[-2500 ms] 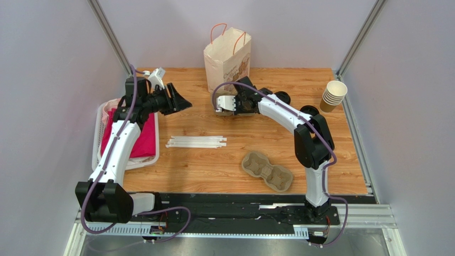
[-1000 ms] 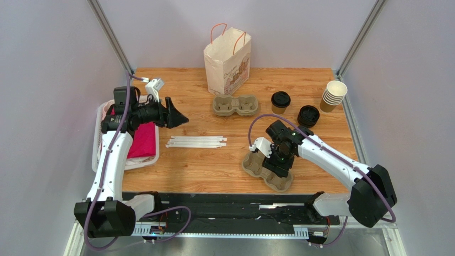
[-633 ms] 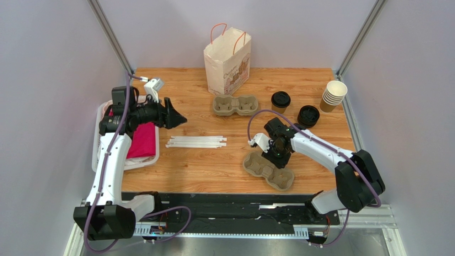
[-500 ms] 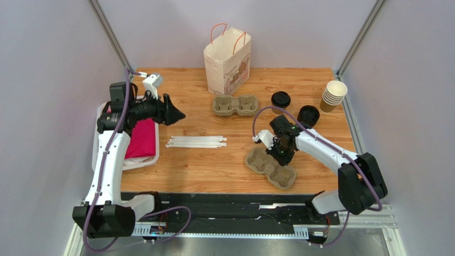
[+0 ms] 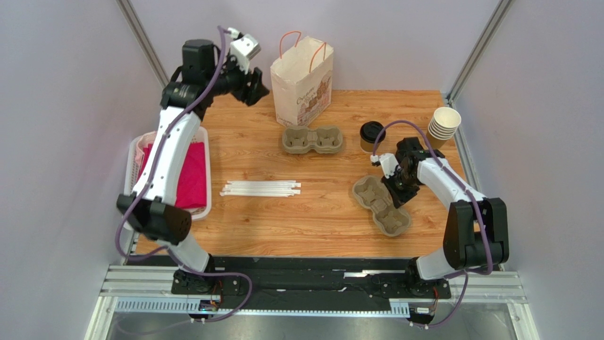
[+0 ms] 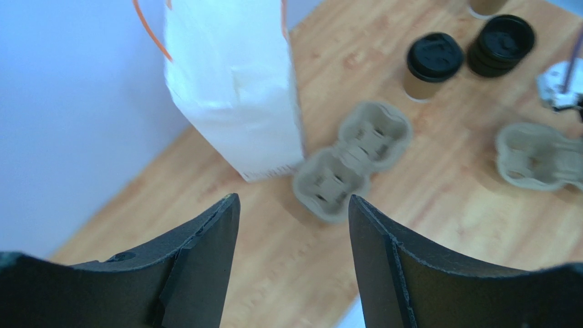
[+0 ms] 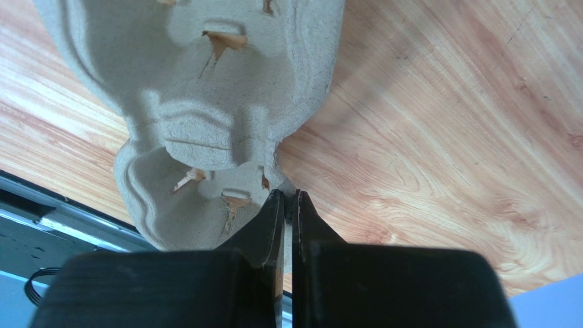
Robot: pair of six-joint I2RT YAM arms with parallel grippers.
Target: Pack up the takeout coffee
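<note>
**Colours on the Table**

The table (image 5: 283, 227) is orange-brown wood with wavy lines. The far bag (image 5: 301, 81) is white with orange handles and a brown print. The coffee cup (image 5: 369, 141) is tan, its lid (image 5: 371, 130) black. The far cup tray (image 5: 312, 139) and the near cup tray (image 5: 383, 207) are grey-brown. The straws (image 5: 260, 188) and the left basket (image 5: 203, 212) are white; the cloth (image 5: 191, 177) is pink.

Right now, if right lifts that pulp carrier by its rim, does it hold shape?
Probably stiff: the near carrier is moulded pulp with ribbed wells, so it should hold shape. Likely light, though pinched at one edge by the right gripper it may tilt. Frayed slots suggest it tears easily.
</note>
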